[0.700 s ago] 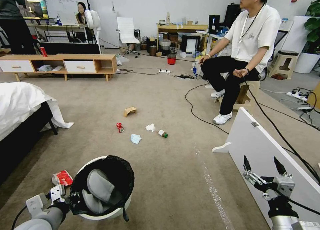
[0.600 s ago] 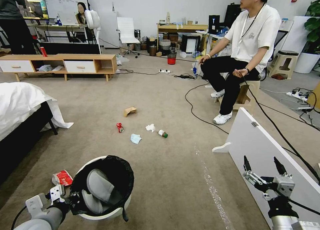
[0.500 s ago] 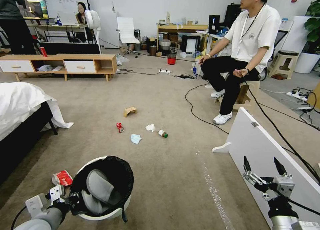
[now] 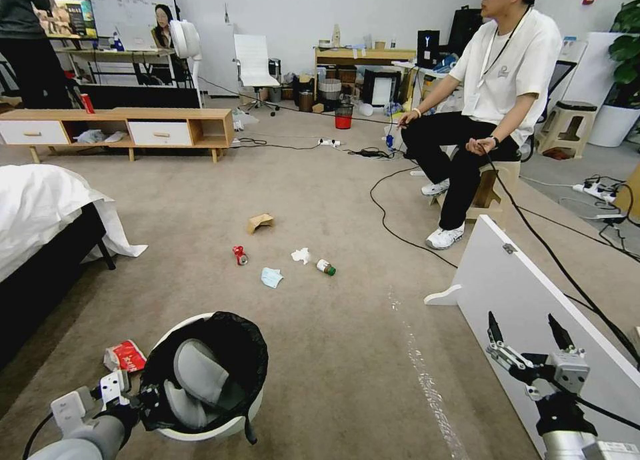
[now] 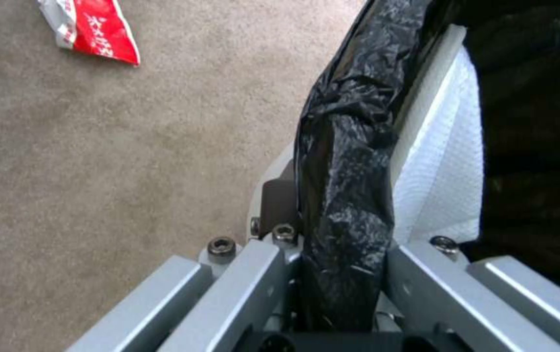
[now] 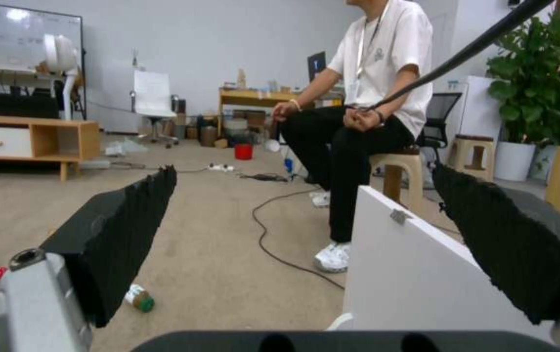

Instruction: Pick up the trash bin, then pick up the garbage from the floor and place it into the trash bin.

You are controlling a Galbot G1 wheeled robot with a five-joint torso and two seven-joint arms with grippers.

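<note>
The trash bin (image 4: pixel 200 433), white with a black bag (image 5: pixel 345 171) and grey curved parts inside, is at the lower left of the head view, its mouth tipped toward me. My left gripper (image 4: pixel 143 401) is shut on its near rim, pinching bag and wall. Garbage lies on the carpet: a red-white wrapper (image 4: pixel 125 355) (image 5: pixel 94 32) beside the bin, and farther ahead a crushed red can (image 4: pixel 239 255), blue mask (image 4: pixel 271 277), white tissue (image 4: pixel 301 255), green-capped bottle (image 4: pixel 326 267) (image 6: pixel 140 298) and brown paper bag (image 4: pixel 260 221). My right gripper (image 4: pixel 522 321) (image 6: pixel 303 171) hangs open at the lower right, holding nothing.
A white board (image 4: pixel 533 293) leans close beside my right arm. A bed (image 4: pixel 40 213) stands at the left. A person sits on a stool at the right, with cables (image 4: pixel 387 220) trailing over the floor. A low wooden cabinet (image 4: pixel 133 130) and a red wastebasket (image 4: pixel 343 117) stand far back.
</note>
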